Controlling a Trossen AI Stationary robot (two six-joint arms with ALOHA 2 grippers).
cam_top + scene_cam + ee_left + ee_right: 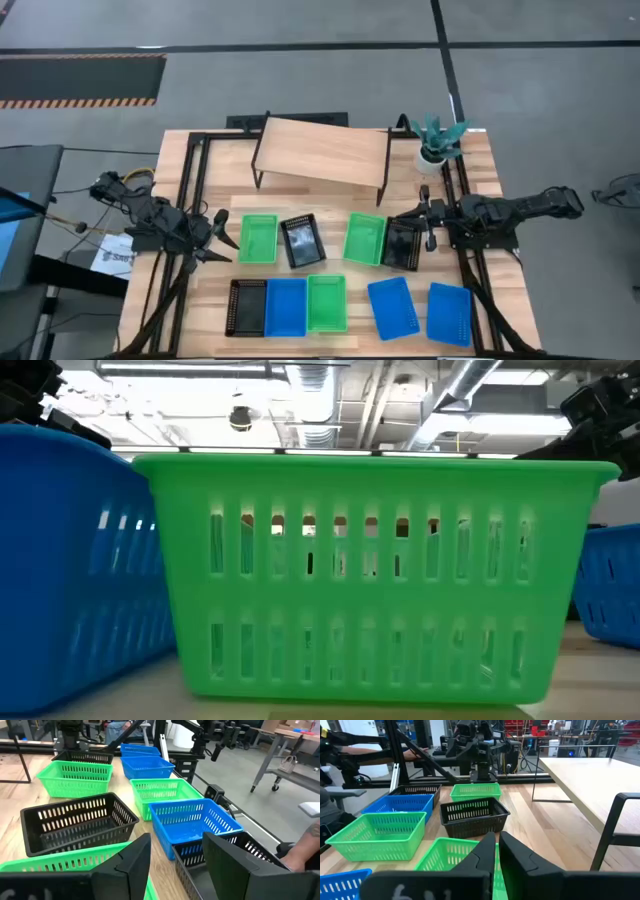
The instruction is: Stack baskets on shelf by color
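The light-wood shelf (320,152) stands bare at the table's far middle. Nine baskets rest on their bases on the table. The far row is green (258,238), black (302,241), green (364,238), black (403,244). The near row is black (247,306), blue (285,306), green (327,303) and two blue (393,307) (449,313). My left gripper (224,240) (176,855) is open, just left of the far-left green basket (60,862). My right gripper (424,224) (497,855) is shut, above the far edge of the far-right black basket, with the green basket (447,856) ahead of it.
A potted plant (437,143) stands by the shelf's right end. Papers (115,255) lie off the table's left edge. The arms' black frames run along both sides of the table. A person's arm (305,845) shows beyond the near edge. The low view is filled by the near green basket (370,580).
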